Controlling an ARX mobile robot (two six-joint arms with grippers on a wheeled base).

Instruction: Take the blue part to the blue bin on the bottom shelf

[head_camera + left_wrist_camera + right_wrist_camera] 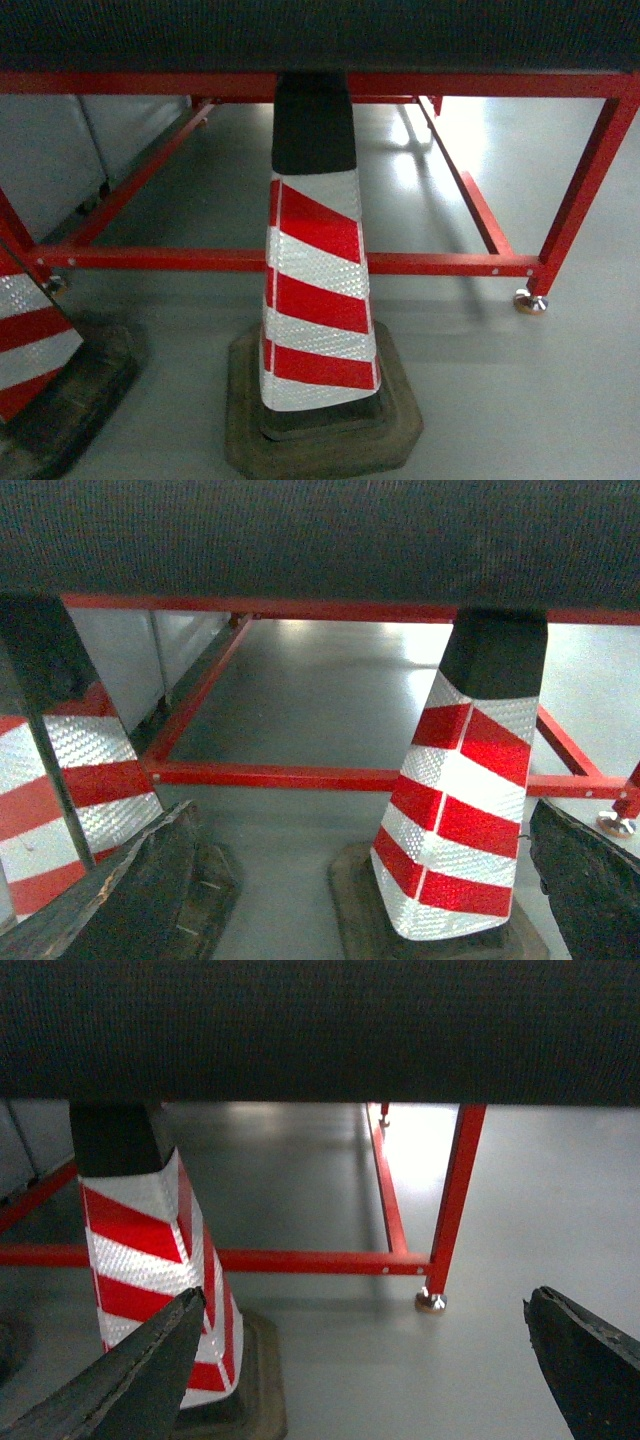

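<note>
Grey glossy floor point(560, 400) is filling all three views, with a red steel frame point(300, 262) standing on it under a dark woven surface point(320, 30) that is running across the top of every shot. I'm seeing a chrome levelling foot point(530, 301) sitting under the frame's right leg.

A red-and-white striped traffic cone point(315, 300) is standing upright on its black rubber base point(320, 430), just in front of the frame's low crossbar. A second cone point(30, 340) is sitting at the left edge of the head view.

My left gripper point(360, 900) is hanging spread wide with nothing between the fingers point(140, 900); the striped cone is showing beyond the gap, nearer the right finger, and the second cone is sitting just behind the left finger. My right gripper point(360, 1380) is also spread apart and holding nothing; the cone is standing just behind its left finger point(140, 1380), the chrome foot is showing beyond the gap.

Blue part, blue bin, bottom shelf: not showing in any view, can't tell where they are.
</note>
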